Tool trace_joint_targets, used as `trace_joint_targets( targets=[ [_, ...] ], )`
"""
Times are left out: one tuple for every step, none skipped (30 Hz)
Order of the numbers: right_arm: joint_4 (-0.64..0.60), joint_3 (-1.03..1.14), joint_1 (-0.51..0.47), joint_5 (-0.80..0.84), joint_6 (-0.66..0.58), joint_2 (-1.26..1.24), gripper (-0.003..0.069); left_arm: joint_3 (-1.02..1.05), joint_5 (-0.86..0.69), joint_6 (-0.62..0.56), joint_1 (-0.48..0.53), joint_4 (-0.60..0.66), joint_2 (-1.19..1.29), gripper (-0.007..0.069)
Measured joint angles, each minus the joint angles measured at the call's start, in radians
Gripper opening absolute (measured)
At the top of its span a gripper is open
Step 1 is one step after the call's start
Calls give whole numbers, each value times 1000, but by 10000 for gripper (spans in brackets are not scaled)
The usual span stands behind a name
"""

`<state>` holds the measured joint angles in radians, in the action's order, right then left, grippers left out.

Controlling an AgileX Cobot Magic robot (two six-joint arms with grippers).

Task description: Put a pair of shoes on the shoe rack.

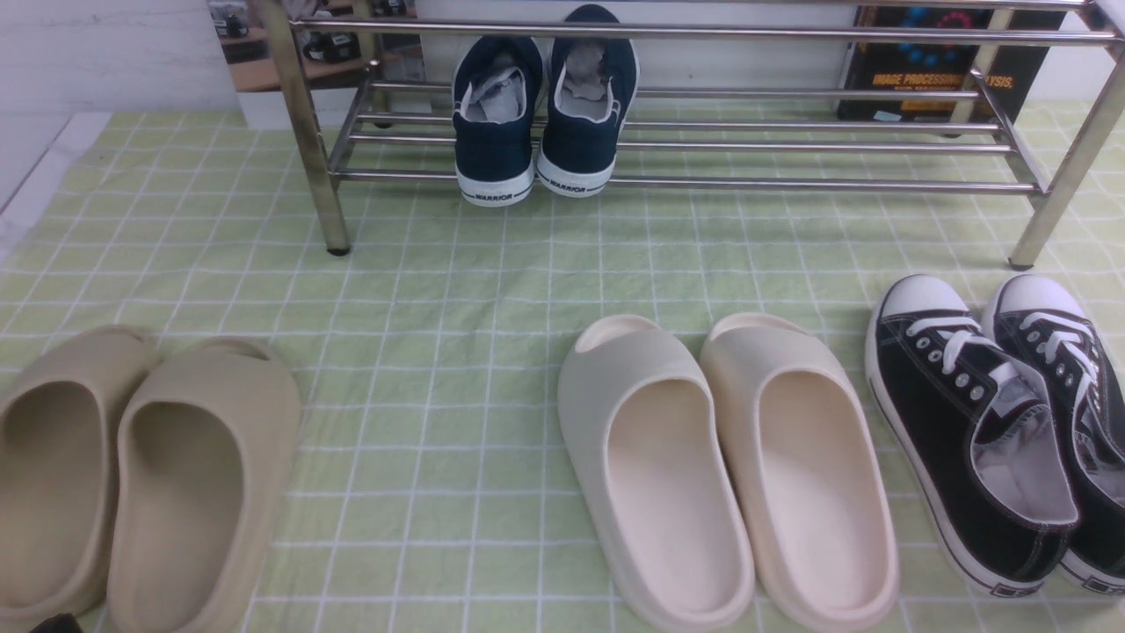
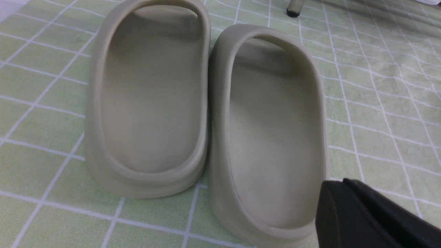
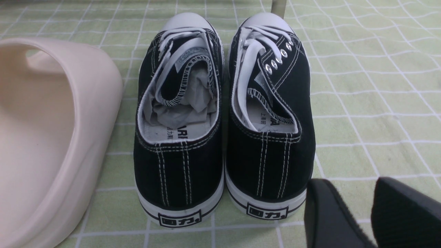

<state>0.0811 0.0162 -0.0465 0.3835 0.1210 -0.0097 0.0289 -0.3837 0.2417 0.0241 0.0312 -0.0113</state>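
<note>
I see the shoe rack (image 1: 685,145) spanning the top of the front view, on the green checked cloth (image 1: 439,290). The navy shoes (image 1: 545,114) stand side by side on its lower rails at upper centre, heels toward me. My right gripper (image 3: 373,213) hangs released, holding nothing, behind the black sneakers (image 3: 224,117). My left gripper (image 2: 372,217) shows dark beside the beige slides (image 2: 206,113), and its jaws are shut on nothing.
</note>
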Motion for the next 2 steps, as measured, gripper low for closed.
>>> trace_joint_targets(
  targets=[
    [0,0,0,0,0,0,239,0,0,0,0,0,0,13],
    [0,0,0,0,0,0,239,0,0,0,0,0,0,15]
  ],
)
